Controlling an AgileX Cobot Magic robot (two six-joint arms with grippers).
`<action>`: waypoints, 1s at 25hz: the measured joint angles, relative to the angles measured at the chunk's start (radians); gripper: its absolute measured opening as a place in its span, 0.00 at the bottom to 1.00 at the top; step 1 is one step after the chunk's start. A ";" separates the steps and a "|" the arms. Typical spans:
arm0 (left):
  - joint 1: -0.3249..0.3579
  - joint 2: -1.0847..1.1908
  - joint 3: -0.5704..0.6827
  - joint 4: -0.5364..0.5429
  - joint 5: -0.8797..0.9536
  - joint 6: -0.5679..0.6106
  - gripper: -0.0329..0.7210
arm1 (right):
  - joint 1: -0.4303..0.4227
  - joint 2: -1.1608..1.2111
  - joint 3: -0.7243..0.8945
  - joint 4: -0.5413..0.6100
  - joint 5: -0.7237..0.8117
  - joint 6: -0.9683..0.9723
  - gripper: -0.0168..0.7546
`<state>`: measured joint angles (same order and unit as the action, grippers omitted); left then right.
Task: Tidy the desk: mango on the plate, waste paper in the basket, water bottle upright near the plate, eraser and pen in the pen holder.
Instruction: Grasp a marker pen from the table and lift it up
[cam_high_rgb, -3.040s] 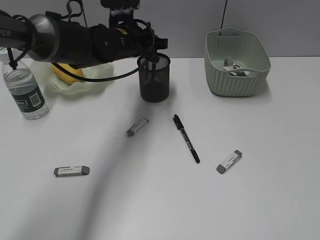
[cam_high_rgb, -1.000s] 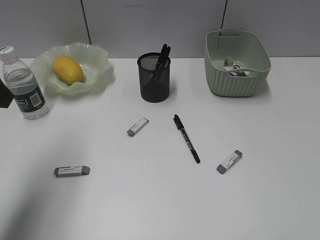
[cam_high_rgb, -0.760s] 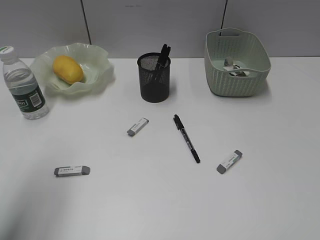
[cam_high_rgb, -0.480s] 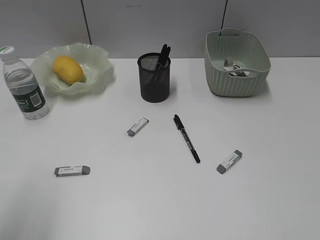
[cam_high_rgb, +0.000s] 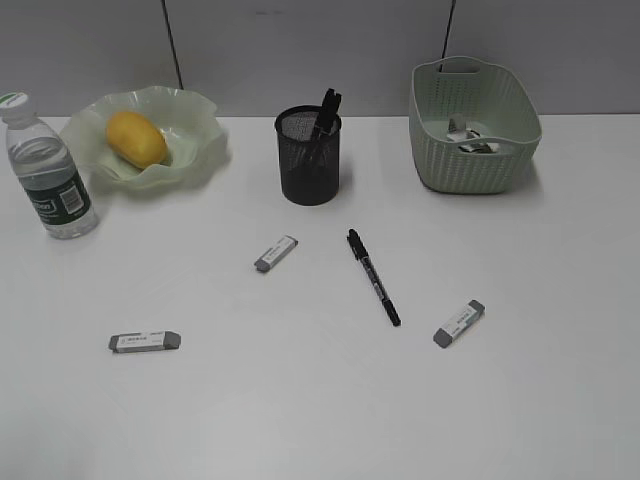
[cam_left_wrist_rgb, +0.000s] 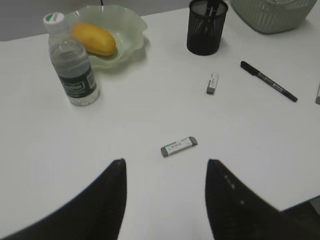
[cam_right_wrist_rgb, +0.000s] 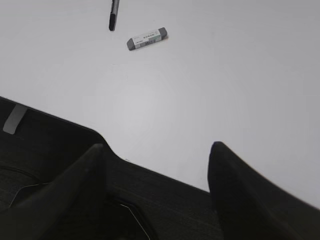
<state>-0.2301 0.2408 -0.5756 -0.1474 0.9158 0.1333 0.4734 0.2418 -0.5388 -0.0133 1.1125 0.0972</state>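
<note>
Left gripper (cam_left_wrist_rgb: 165, 192) wide apart, empty above the desk (cam_left_wrist_rgb: 150, 120).

Yellow-orange mango (cam_high_rgb: 136, 139); pale green plate (cam_high_rgb: 195, 125); black pen holder (cam_high_rgb: 308, 165).

Wall panels (cam_high_rgb: 300, 50): grey, plain, upright; in the left wrist view a strip of them lies far ahead of the left jaws, toward the left.
Panel seam (cam_high_rgb: 172, 45): dark, thin, running vertically.
Dark surface (cam_right_wrist_rgb: 50, 165): black, finely textured, beneath and between the right jaws.
Grey patch (cam_right_wrist_rgb: 15, 119): small slanted strip on the dark surface, left of the right jaws.
</note>
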 joint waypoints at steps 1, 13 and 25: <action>0.000 -0.013 0.016 0.001 0.004 -0.007 0.56 | 0.000 0.000 0.000 0.000 -0.001 0.000 0.67; 0.000 -0.039 0.028 -0.005 0.081 -0.036 0.56 | 0.000 0.033 -0.016 0.002 -0.006 0.000 0.67; 0.000 -0.039 0.029 -0.001 0.145 -0.037 0.54 | 0.000 0.717 -0.189 -0.053 -0.251 0.000 0.67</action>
<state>-0.2301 0.2017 -0.5468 -0.1482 1.0605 0.0967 0.4734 0.9591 -0.7280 -0.0663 0.8610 0.0972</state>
